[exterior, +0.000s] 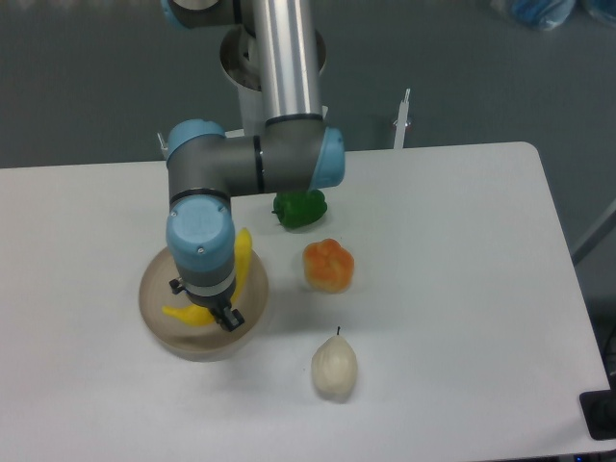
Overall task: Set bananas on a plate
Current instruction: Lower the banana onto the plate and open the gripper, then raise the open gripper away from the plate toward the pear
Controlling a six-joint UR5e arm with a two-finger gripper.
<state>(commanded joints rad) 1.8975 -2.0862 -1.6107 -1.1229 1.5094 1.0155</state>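
The yellow banana lies over the beige-tan plate at the left of the table. One end shows at the plate's upper right, the other end at its left, a little below the middle. The arm's wrist covers the banana's middle. My gripper points straight down over the plate, right at the banana. Its fingers show below the wrist, set apart, but I cannot tell whether the banana rests on the plate.
A green pepper sits behind the plate to the right. An orange lobed pepper lies right of the plate. A pale cream pear stands nearer the front. The table's right edge runs near x 600.
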